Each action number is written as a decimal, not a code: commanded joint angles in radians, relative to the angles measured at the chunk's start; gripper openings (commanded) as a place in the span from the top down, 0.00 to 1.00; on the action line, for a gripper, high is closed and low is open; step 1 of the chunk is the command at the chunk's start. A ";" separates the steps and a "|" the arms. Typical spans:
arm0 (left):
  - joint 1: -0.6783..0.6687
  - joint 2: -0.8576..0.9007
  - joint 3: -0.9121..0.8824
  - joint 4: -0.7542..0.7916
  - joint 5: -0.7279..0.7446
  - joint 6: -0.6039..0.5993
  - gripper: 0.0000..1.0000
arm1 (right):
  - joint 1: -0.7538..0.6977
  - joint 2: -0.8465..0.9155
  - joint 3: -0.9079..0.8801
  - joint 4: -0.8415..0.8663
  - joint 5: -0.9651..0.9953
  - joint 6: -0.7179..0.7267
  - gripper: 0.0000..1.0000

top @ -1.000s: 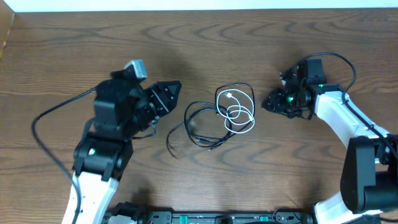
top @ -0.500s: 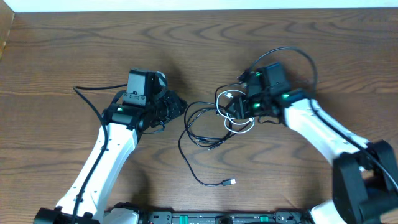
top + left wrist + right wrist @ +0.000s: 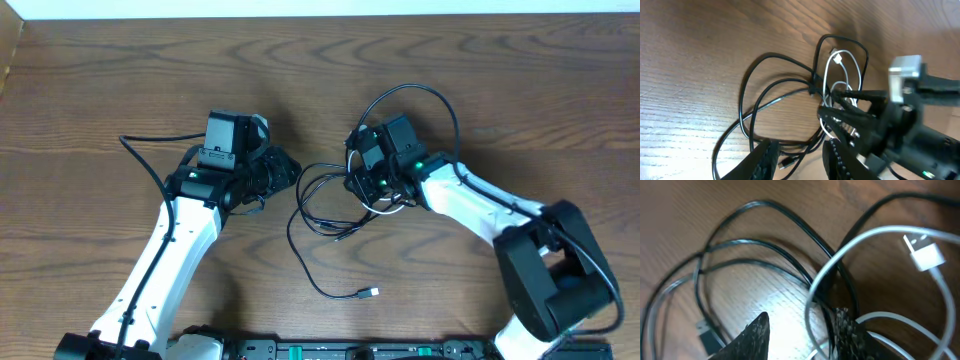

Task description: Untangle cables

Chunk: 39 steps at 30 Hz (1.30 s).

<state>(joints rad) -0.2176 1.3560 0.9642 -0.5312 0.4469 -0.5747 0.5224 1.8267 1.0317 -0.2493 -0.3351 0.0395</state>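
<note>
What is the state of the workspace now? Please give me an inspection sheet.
Surface: wooden table, brown grain.
Job's things: white cable and black cable looped over each other; black plug end lies free toward the front.
Clutter: nothing seen.
Grippers: left claw open, at the black loops; right claw open over the white cable.
Cables: thick black lead loops above right arm.
Surroundings: pale strip along far edge.

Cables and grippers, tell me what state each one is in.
White cable, looped, tangled with the black one.
Black cable, looped, tangled, one plug end lying free.
Left gripper, open, empty, over the black loops.
Right gripper, open, straddling both cables.
</note>
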 commanded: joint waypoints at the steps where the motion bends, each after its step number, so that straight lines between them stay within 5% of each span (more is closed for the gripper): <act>1: 0.005 -0.004 0.016 -0.002 0.005 0.017 0.65 | 0.006 0.056 -0.002 0.014 0.011 -0.019 0.62; 4: 0.005 -0.004 0.016 -0.002 0.005 0.017 0.65 | 0.006 0.076 -0.002 0.014 0.013 -0.019 0.63; 12: 0.005 -0.004 0.016 -0.003 0.005 0.018 0.65 | -0.003 0.039 0.019 -0.042 0.008 0.078 0.99; 19: 0.005 -0.004 0.016 -0.003 0.005 0.018 0.65 | -0.063 -0.280 0.114 -0.209 -0.128 0.256 0.99; 29: 0.005 -0.004 0.016 -0.003 0.005 0.029 0.61 | -0.215 -0.789 0.135 -0.205 -0.147 0.515 0.99; 39: 0.005 -0.004 0.015 -0.004 0.006 0.051 0.61 | -0.356 -0.858 0.356 -0.291 -0.100 0.519 0.99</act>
<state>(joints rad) -0.2176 1.3560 0.9642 -0.5331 0.4469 -0.5484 0.2234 0.9779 1.2499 -0.5129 -0.4713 0.5735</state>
